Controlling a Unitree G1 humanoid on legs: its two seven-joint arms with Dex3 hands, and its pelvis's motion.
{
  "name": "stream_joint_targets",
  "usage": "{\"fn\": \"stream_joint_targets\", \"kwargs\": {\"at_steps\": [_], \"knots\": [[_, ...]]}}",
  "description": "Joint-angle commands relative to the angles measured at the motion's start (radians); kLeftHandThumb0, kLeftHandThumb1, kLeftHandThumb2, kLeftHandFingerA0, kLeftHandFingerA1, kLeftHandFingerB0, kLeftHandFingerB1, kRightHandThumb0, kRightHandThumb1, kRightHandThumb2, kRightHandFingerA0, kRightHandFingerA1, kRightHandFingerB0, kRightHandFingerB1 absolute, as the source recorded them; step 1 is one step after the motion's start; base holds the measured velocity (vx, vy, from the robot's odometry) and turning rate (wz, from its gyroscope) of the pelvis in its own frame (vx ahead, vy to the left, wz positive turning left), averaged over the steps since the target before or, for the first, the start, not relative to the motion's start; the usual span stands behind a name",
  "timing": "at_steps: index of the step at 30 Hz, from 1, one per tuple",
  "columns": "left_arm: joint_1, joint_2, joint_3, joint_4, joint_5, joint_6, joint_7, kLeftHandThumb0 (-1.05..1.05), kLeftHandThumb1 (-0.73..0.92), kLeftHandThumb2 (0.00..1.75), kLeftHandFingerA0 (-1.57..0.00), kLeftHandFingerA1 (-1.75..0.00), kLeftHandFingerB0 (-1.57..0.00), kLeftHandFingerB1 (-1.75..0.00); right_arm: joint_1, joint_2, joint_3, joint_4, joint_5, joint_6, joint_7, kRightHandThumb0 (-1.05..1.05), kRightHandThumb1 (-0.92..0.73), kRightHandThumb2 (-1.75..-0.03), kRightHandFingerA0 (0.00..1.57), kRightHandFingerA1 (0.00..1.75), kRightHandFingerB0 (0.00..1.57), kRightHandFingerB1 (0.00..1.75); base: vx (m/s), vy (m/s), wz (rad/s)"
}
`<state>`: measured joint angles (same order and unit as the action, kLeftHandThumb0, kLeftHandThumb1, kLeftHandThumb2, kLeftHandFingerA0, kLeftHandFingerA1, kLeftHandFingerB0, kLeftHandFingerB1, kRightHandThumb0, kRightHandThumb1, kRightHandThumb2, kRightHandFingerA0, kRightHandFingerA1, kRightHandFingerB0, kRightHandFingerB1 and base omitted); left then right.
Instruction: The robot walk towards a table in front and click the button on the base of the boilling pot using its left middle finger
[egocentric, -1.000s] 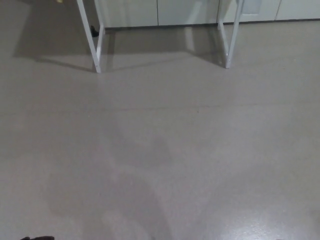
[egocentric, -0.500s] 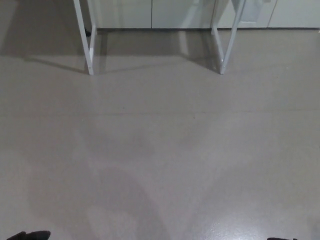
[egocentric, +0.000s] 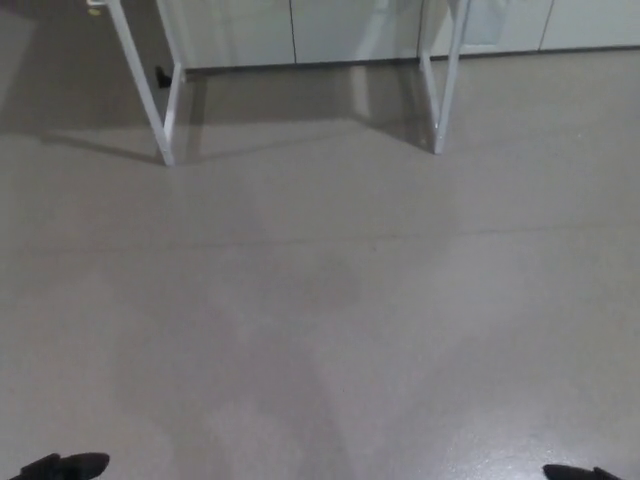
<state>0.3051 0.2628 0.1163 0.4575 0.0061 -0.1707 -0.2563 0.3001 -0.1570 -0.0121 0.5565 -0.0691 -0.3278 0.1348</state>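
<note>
Left to right along the bottom edge: a black tip at the lower left corner, probably the left hand (egocentric: 60, 466); only a sliver shows, so whether it is released, clenched or holding anything cannot be told; a matching black sliver at the lower right corner, probably the right hand (egocentric: 580, 472), state likewise unreadable.

Between them and ahead, bare grey floor (egocentric: 320, 300) with soft shadows and a glossy patch at lower right.

Far edge, left to right: a white table leg (egocentric: 140, 85) slanting down at upper left; pale cabinet fronts (egocentric: 290, 30) along the wall behind; a second white table leg (egocentric: 445, 80) right of centre; the tabletop itself lies above the frame.

The boiling pot and its base button are not in view; presumably they stand on that unseen top, so they lie ahead of and above both hands, well apart from the left one; exact spot on the worktop cannot be told.

Handling, as judgement only: nothing to lift; a base button is likely small, stiff and short-travelled; a kettle base is light and may slide on a smooth top, so the push should go straight down onto the button, middle finger alone, not sideways against the pot.
</note>
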Motion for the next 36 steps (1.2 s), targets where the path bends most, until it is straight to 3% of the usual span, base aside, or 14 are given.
{"fn": "stream_joint_targets", "kwargs": {"at_steps": [1, 2, 12, 22, 23, 36], "knots": [[0.002, 0.022, 0.0, 0.003, 0.002, 0.018, 0.0, -0.51, 0.46, 0.76, -0.61, -0.52, -0.41, -0.46, 0.005, 0.0, 0.004, 0.011, -0.002, -0.008, -0.008, -0.29, -0.67, -0.59, 0.56, 0.53, 0.43, 0.45, 0.14, -0.063, -0.14], [0.002, 0.022, 0.0, 0.003, 0.004, 0.016, 0.002, -0.45, 0.53, 0.57, -0.71, -0.41, -0.49, -0.36, 0.005, 0.0, 0.004, 0.015, 0.001, -0.015, -0.004, -0.3, -0.67, -0.6, 0.55, 0.54, 0.44, 0.46, 0.12, -0.06, -0.06], [0.009, 0.03, -0.016, 0.0, 0.027, 0.003, 0.022, -0.44, 0.54, 0.57, -0.77, -0.43, -0.5, -0.36, 0.015, 0.001, 0.013, 0.031, -0.016, -0.034, -0.023, -0.29, -0.67, -0.59, 0.58, 0.54, 0.48, 0.47, 0.15, 0.045, 0.02], [0.016, 0.034, -0.03, 0.005, 0.031, 0.016, 0.018, -0.46, 0.54, 0.57, -0.69, -0.41, -0.48, -0.35, 0.013, -0.006, 0.016, 0.076, -0.022, -0.06, -0.029, -0.3, -0.67, -0.59, 0.58, 0.53, 0.46, 0.46, 0.18, -0.156, 0.13], [0.019, 0.035, -0.03, 0.009, 0.029, 0.011, 0.015, -0.53, 0.46, 0.76, -0.62, -0.53, -0.41, -0.46, 0.021, -0.005, 0.016, 0.076, -0.021, -0.063, -0.031, -0.3, -0.67, -0.59, 0.57, 0.53, 0.46, 0.46, 0.35, -0.184, 0.36], [0.024, 0.046, -0.038, 0.085, 0.033, -0.058, 0.008, -0.53, 0.45, 0.77, -0.58, -0.53, -0.42, -0.47, 0.053, 0.006, 0.019, 0.113, -0.012, -0.091, -0.023, -0.31, -0.67, -0.6, 0.56, 0.55, 0.45, 0.46, 0.3, -0.017, -0.07]]}}
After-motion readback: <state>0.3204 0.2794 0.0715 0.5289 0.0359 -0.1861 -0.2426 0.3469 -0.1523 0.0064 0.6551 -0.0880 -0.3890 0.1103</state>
